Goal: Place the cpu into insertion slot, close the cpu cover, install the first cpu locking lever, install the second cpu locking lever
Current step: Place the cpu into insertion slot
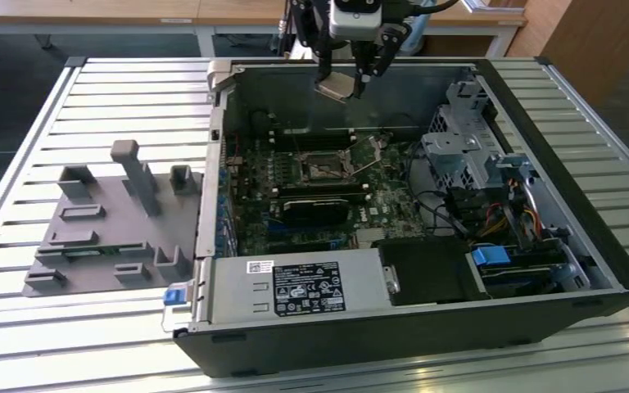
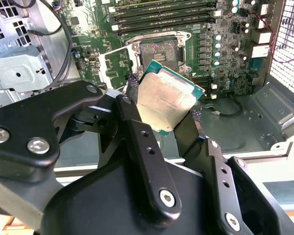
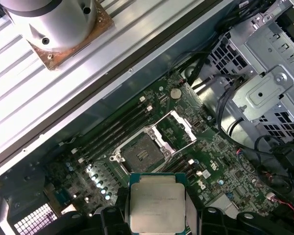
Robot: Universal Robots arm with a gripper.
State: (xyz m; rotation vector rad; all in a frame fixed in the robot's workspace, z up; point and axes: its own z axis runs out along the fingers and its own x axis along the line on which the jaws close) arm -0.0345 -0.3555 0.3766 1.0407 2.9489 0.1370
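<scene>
The gripper (image 1: 346, 80) is clamped on the cpu (image 1: 337, 86), a finger pressed against each of two opposite edges. In both wrist views the chip's pale metal top faces the camera, held between the black fingers (image 2: 137, 127). The cpu (image 2: 166, 95) hangs in the air inside the open computer case (image 1: 402, 336), near its far wall in the exterior view, clear of the motherboard (image 1: 292, 192) and touching nothing but the fingers.

Below it the insertion slot (image 3: 139, 154) lies bare, its dark centre uncovered. The cpu cover (image 3: 179, 128) is swung up and open just beside the slot, hinged at one edge, with green board showing through its square window. In the second wrist view the slot (image 2: 157, 50) sits just past the chip's upper corner, the open cover (image 2: 115, 66) beside it.

Long black memory slots (image 3: 112, 129) run alongside the slot. In the exterior view the slot (image 1: 320, 168) is near the board's middle, well below the gripper, and a power supply (image 1: 298, 286) fills the case's near side. On the exterior view's left a grey fixture (image 1: 107, 221) rests on the slatted table (image 1: 128, 90) beside the case.
</scene>
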